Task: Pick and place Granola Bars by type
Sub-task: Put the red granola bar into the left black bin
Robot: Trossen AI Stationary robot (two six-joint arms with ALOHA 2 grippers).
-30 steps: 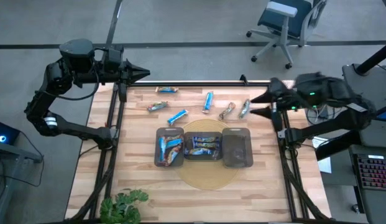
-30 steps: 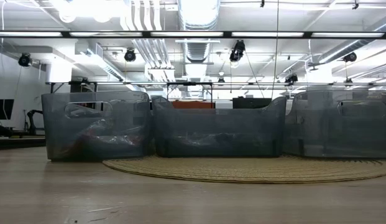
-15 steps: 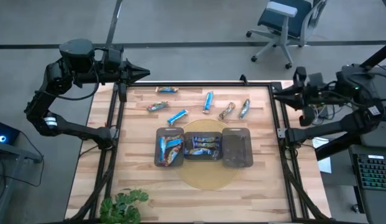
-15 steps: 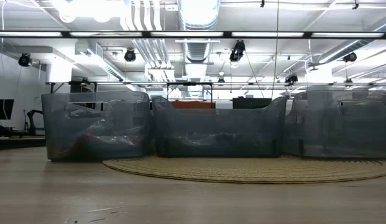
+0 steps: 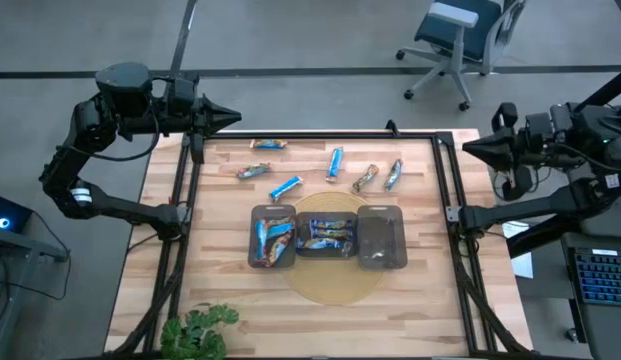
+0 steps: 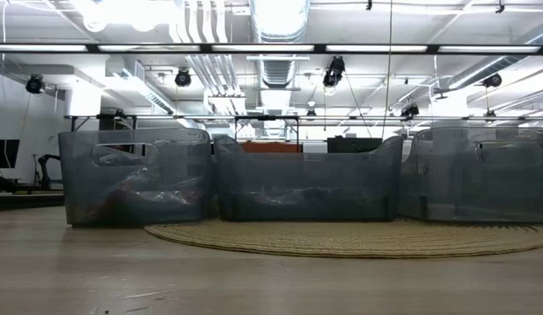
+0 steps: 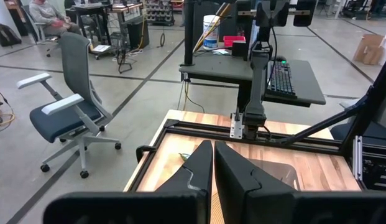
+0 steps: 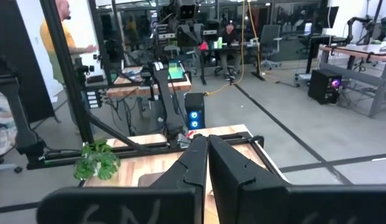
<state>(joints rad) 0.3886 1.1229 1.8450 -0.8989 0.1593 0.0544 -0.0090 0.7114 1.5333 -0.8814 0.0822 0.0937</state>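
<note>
Several Granola Bars lie loose on the far half of the wooden table: blue ones (image 5: 285,186) (image 5: 335,163) and mixed-colour ones (image 5: 365,179) (image 5: 393,174) (image 5: 254,171). More bars lie in the left tray (image 5: 273,237) and the middle tray (image 5: 325,235). The right tray (image 5: 382,238) stands beside them. My left gripper (image 5: 237,118) hangs shut above the table's far left corner, its fingers (image 7: 213,152) pressed together. My right gripper (image 5: 467,150) is shut too (image 8: 207,144). It hangs level, its fingertips over the table's far right corner.
The three dark trays (image 6: 135,175) (image 6: 306,179) (image 6: 481,173) stand in a row on a round woven mat (image 5: 335,285). A small plant (image 5: 200,330) sits at the near left corner. Black frame rails (image 5: 452,215) run along both sides of the table.
My right gripper has drawn back from above the table's far right part to its far right corner, rising a little and levelling out. Its fingers, spread wide a second ago, have shut on nothing. The bars and trays have not moved.
</note>
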